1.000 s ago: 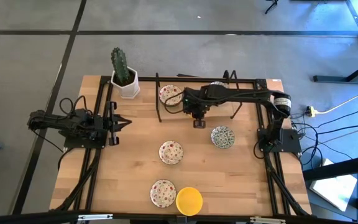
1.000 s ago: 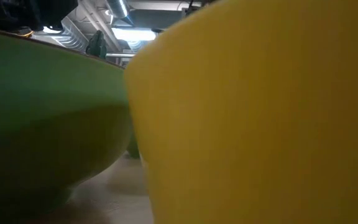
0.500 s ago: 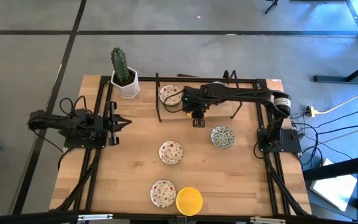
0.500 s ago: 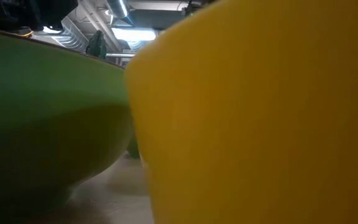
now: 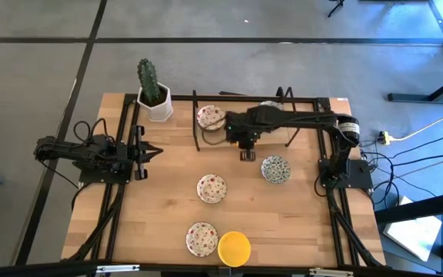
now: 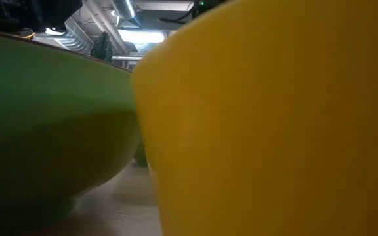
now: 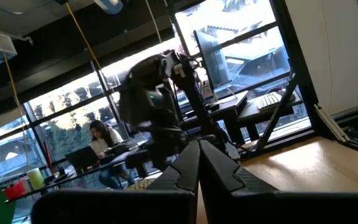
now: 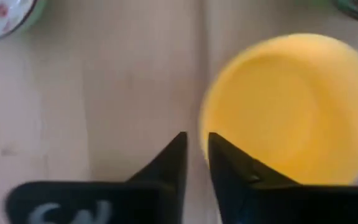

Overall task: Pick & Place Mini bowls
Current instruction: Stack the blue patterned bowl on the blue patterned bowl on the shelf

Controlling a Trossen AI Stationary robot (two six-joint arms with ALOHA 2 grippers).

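**Right claw scoots a little, bowls stay put**

The right claw (image 5: 248,155) hangs over the middle of the tabletop (image 5: 168,208). Since a moment ago it has slid just a tiny bit toward the green-patterned bowl (image 5: 275,169). It has also risen a little, and its fingers have parted slightly. No bowl has moved.

In the right wrist view its two fingers are almost together, with only a thin gap. A yellow bowl (image 8: 284,106) sits just beside the tips, and its edge lines up with that gap. I cannot tell if the claw is nipping the edge or only hovering by it. (The high view does not show this bowl, so the arm may be hiding it.)

The other mini bowls lie apart on the wood:
- The middle flowery bowl (image 5: 211,188) is near the centre.
- The front flowery bowl (image 5: 201,238) touches the front yellow bowl (image 5: 234,248) at the near edge.
- The back flowery bowl (image 5: 211,117) is at the far side.

The left claw (image 5: 151,151) waits at the left side with its fingers together and holds nothing.

My guess is that the job is still early. The small move looks like lining up on a bowl, and no bowl has been carried yet.
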